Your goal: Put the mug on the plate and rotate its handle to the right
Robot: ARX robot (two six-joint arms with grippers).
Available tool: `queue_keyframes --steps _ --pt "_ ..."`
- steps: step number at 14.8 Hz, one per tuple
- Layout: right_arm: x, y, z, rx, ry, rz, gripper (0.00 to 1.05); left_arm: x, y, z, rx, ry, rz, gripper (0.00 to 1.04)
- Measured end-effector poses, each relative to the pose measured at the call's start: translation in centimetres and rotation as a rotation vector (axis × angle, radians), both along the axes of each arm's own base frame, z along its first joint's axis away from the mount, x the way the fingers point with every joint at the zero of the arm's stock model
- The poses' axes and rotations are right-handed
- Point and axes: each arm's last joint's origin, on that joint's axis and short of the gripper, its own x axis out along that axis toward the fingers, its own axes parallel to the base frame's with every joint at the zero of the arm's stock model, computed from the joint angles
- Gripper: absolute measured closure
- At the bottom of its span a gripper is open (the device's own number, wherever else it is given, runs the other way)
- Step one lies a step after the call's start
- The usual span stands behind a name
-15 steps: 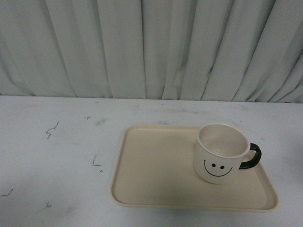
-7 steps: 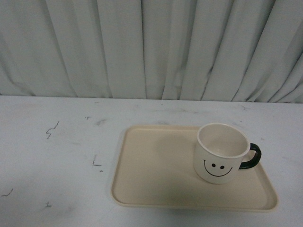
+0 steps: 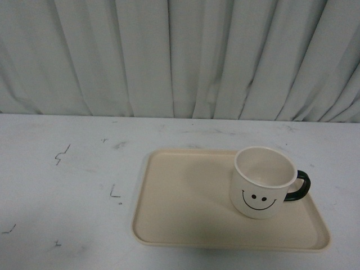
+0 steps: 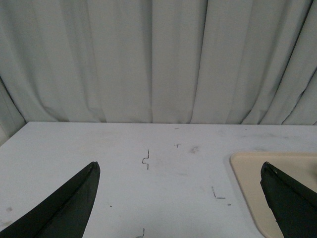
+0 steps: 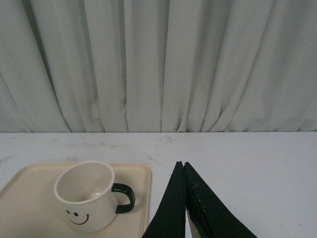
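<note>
Right wrist view: right pincer (image 5: 184,198), black tapered fingers pressed tip to tip, nothing between them, poised above bare bench just beside the tray's edge. Left wrist view: left pincer (image 4: 181,198), two black fingers (image 4: 69,208) spread wide toward opposite sides of the frame, nothing held, over open bench with a tray corner showing behind one finger.

Cream-white wide mug with black smiley face (image 3: 263,181): upright, mouth open upward, inside pale and apparently bare; standing on the tray, in its right portion in the front view, face turned toward the robot. Seen also from the right wrist (image 5: 90,196), near the closed pincer but apart from it.

Thick black loop handle (image 3: 298,186): attached on the mug's right side in the front view, reaching out over the tray's right rim area; likewise pointing toward the right pincer in the right wrist view (image 5: 124,197).

Flat beige rectangular tray with rounded corners and low raised rim (image 3: 180,197): flat on the bench, left portion unoccupied.

White bench with dark scuffs and short pen-like marks (image 3: 62,185): marks scattered left of the tray.

Pale grey-white pleated curtain (image 3: 169,56): hanging along the bench's far edge, filling the background in all three views.
</note>
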Motion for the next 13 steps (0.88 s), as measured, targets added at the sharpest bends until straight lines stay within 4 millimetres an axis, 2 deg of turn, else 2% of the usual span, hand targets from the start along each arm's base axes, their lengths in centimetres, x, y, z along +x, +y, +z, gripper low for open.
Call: queue_keyframes --steps 11,13 --pt "-1.6 0.0 0.0 0.000 -0.002 0.000 1.03 0.0 0.0 0.0 0.000 0.000 0.000 0.07" --pt "-2.5 0.0 -0.6 0.000 0.037 0.000 1.03 0.0 0.0 0.0 0.000 0.000 0.000 0.07"
